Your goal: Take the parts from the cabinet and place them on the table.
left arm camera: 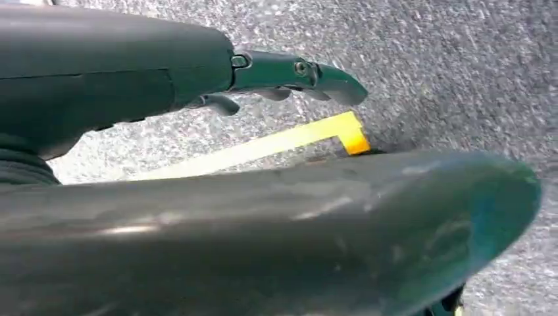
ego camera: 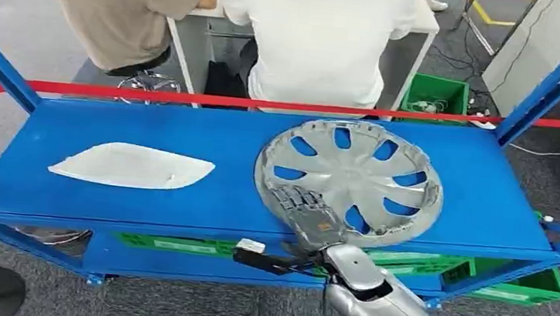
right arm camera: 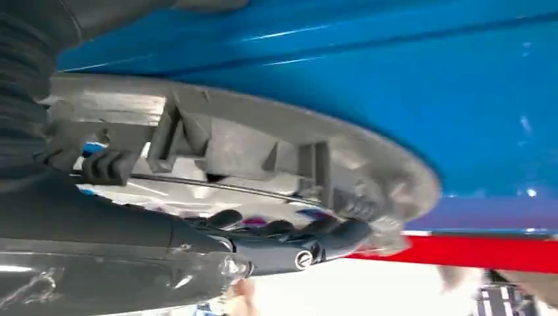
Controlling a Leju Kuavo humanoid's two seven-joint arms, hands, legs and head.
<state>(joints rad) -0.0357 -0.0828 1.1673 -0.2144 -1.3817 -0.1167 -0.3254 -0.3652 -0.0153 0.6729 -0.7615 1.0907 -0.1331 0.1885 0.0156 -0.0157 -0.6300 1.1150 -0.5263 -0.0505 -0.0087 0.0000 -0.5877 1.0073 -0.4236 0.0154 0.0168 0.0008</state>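
right hand (ego camera: 307, 211) lies flat on the near-left part of the round silver plastic hubcap with cut-out slots (ego camera: 349, 182), fingers stretched forward along its upper face. in the right wrist view the dark fingers (right arm camera: 309, 232) lie against the hubcap (right arm camera: 263, 151) close to its ribbed rim, but whether the thumb is hooked under the edge i cannot tell, so a true hold is not certain. left hand (left arm camera: 289, 76) hangs over grey carpet with fingers extended and nothing in it.

largest first: the blue metal shelf of the cabinet (ego camera: 110, 122) carries both parts. the hubcap sits toward the shelf's right half, its near rim just reaching the front edge. it looks light, thin and stiff, springy at the rim, with a smooth painted face likely to slip under a flat palm. the better purchase is probably at the rim or through a slot, where fingers can curl round an edge; the clips on its back look brittle.

a white, flat, leaf-shaped plastic panel (ego camera: 133, 166) lies on the left half, well apart from the hubcap, about midway between the front and back edges. it looks lighter still and shallow, so it may need lifting by its long edge.
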